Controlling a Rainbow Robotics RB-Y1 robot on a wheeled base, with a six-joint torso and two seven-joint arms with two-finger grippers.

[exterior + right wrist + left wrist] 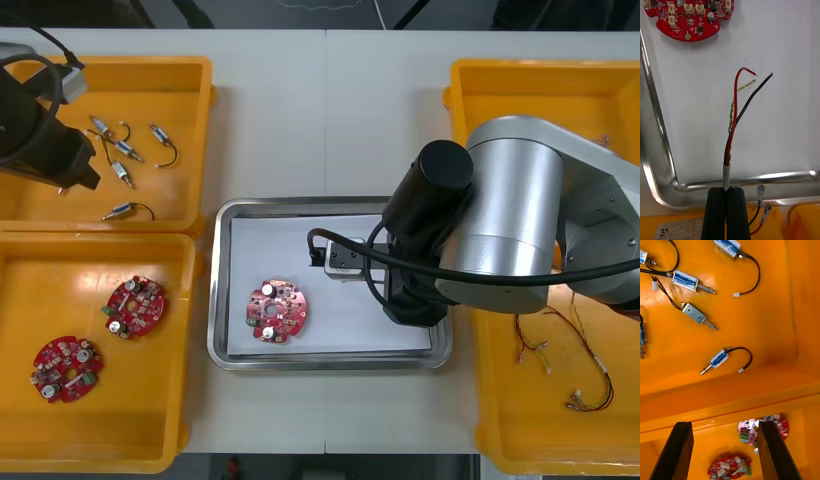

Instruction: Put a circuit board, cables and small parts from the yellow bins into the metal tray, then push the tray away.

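My right gripper [725, 192] is shut on a red, black and yellow cable [733, 120] whose loose ends reach out low over the white inside of the metal tray [655, 150]. A round red circuit board [688, 18] lies in the tray beyond the cable ends; it shows in the front view as the circuit board [272, 311] at the left of the tray [224, 290]. My right arm [500, 220] covers the tray's right part. My left gripper [726, 450] stands open above the far left yellow bin [195, 130], over small metal parts [718, 359] with black leads.
The near left bin [180, 410] holds two more circuit boards [134, 306] [66, 368]. The near right bin [495, 420] holds red and yellow cables [590, 390]. The far right bin [465, 90] lies partly under my right arm.
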